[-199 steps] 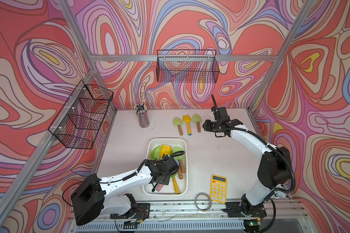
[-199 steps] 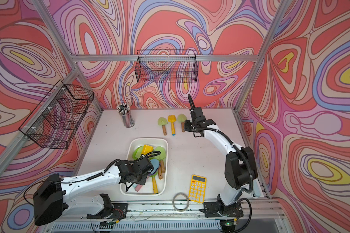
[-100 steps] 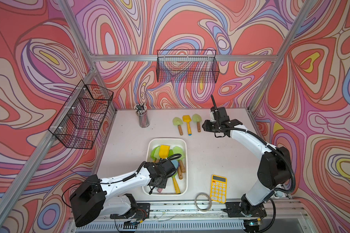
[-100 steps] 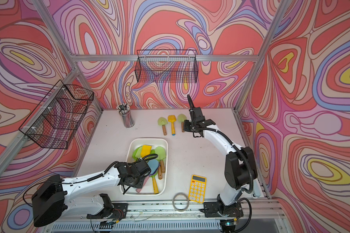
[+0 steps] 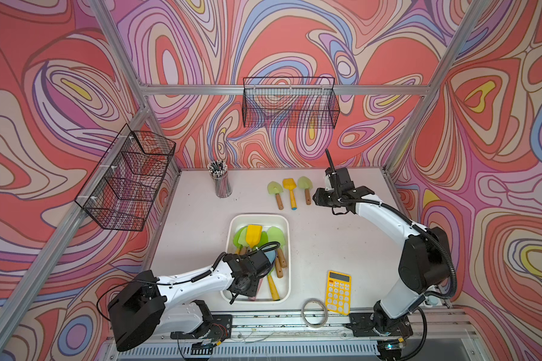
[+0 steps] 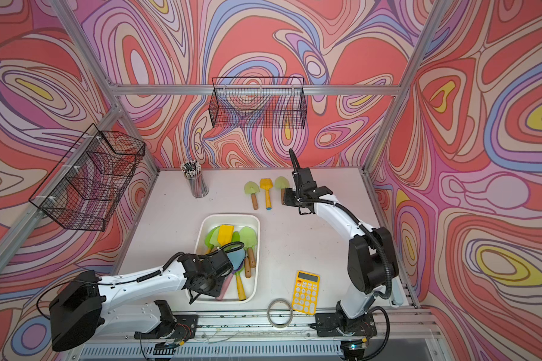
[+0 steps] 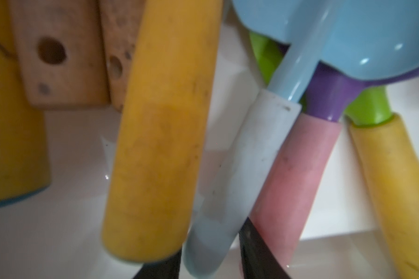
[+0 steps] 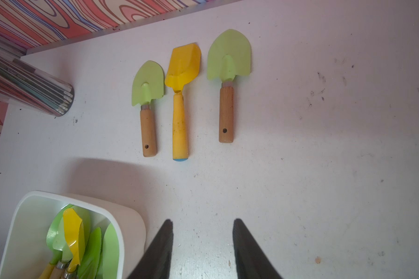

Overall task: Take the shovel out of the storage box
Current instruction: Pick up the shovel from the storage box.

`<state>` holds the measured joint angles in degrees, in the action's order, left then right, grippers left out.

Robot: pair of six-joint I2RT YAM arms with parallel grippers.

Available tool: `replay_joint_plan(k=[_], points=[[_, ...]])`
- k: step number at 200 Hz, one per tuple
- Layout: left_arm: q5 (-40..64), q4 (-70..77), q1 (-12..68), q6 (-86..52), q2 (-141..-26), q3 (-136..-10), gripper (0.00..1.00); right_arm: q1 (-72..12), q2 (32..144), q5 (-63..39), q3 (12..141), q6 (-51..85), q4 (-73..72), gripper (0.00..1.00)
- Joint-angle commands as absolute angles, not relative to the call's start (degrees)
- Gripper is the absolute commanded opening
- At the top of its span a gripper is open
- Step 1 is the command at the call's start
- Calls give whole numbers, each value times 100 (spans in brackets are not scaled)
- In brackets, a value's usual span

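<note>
Left gripper [image 7: 212, 235] is low in the box [image 5: 289, 259], jaws either side of the pale grip of the blue shovel [image 7: 240, 169]. Pinched or not, I cannot tell. Close squarely and lift straight, clear of the yellow handle [image 7: 160, 145] and pink handle [image 7: 295, 169] alongside. Farther off, the right gripper [image 8: 203, 221] hangs parted and empty.

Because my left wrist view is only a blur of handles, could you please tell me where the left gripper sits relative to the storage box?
Observer: The left gripper is down inside the near end of the storage box.
Operator: Thank you. Is anything lying outside it?
Observer: Yes, three shovels lie in a row on the table, beyond its far end.
Operator: And on the robot's other side?
Observer: The right gripper hangs open and empty above the table, near that row.
</note>
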<state>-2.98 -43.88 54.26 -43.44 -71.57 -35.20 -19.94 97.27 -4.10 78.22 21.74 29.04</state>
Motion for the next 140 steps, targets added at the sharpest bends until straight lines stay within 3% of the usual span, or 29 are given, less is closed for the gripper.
replay_joint_plan(k=[1,51,104,140], points=[[-165,-4515,5459,-4487,-7206,-3461,42,-2021,9597,-423,7732,2187,2800,43],[28,-4210,5513,-4363,-7532,-3569,32,-2026,9556,-448,7679,2185,2771,43],[-201,-4174,5511,-4352,-7347,-3742,4,-2028,9409,-436,7528,2179,2764,43],[-341,-4144,5503,-4340,-6995,-3897,0,-2034,9227,-453,7414,2194,2777,43]])
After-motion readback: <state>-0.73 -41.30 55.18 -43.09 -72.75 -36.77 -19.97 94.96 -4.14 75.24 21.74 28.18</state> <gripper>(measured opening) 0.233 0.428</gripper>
